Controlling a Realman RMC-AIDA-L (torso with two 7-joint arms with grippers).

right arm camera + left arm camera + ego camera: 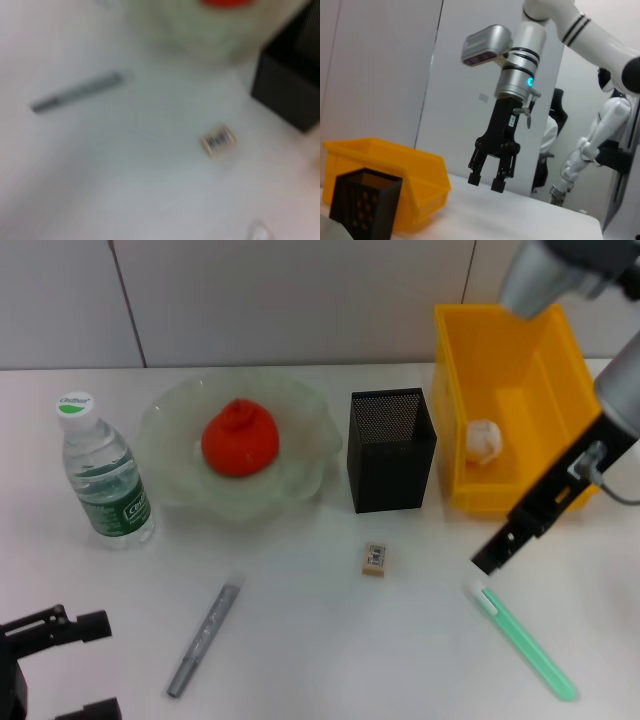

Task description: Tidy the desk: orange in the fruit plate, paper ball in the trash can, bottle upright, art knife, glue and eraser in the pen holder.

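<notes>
Black right claw (492,562) hangs spread and empty, right of centre, just above the glue (522,638); the orange (240,439) sits in the fruit plate (170,420).

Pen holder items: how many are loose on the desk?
3. The art knife lies near the front left, the eraser just in front of the pen holder, the glue front right, under the right gripper. None appears hidden.

Orange (240,441) in fruit plate (310,472); bottle (102,478) upright.
</notes>
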